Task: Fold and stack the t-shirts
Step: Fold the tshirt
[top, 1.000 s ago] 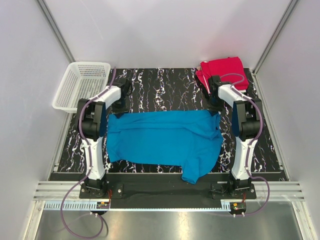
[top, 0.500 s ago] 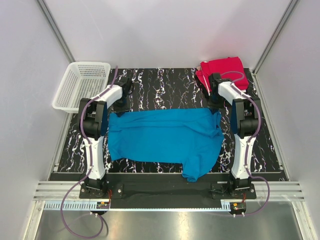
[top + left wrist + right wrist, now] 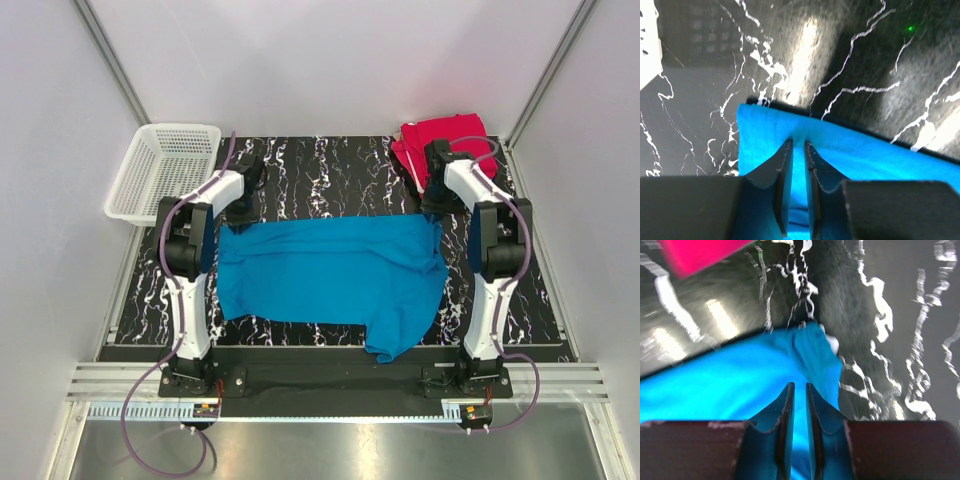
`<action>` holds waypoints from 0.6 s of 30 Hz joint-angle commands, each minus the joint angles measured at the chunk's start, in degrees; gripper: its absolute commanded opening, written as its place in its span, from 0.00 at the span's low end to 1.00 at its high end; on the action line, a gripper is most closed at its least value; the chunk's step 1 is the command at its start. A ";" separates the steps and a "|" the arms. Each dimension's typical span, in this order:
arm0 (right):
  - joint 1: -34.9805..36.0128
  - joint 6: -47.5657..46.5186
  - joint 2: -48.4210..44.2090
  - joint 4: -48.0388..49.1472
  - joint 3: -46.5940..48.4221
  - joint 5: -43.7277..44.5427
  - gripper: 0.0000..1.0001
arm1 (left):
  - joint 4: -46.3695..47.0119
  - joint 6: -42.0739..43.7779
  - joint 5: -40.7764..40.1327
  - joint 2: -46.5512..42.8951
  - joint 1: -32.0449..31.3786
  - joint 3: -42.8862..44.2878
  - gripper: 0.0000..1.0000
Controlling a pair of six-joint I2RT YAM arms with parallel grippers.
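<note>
A: Saw the blue shirt [image 3: 330,275] drawn in a little at its left edge since a second before, and the right gripper [image 3: 800,386] carried slightly backward, nearer the red shirt [image 3: 455,132].

B: Agreed. Found the blue shirt spread flat across the middle of the table [image 3: 330,175], with one sleeve trailing to the near edge.

A: And the fingers?

B: Saw both pairs parted by a narrow slit, the left gripper [image 3: 798,144] at the far left corner and the right one at the far right corner. Glimpsed blue through each gap. Could not confirm any fold caught between.

A: Handling?

B: Judged it soft, light and limp, likely to sag and drag if lifted at one point only. Best pinched at the hem corners, both at once, to keep the edge taut.

A: Room?

B: Noted bare marbled top behind the far hem. Placed the red shirt at the back right corner, just beside the right arm, and the basket [image 3: 130,190] off the back left corner, apart from the cloth. Reckoned folding toward the back easier than toward the arm bases.
</note>
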 commanded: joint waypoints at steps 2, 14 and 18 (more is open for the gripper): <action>-0.50 -1.49 -12.95 -0.28 -0.92 -4.73 0.22 | 3.21 -0.71 1.76 -8.50 0.19 -3.59 0.22; 2.13 -0.87 -16.39 -0.72 -9.35 -14.76 0.24 | 2.95 -2.47 9.23 -22.13 -3.14 -12.20 0.28; 3.10 -1.22 -15.07 -0.19 -10.94 -14.76 0.24 | 2.33 -3.17 9.76 -25.56 -4.29 -14.84 0.28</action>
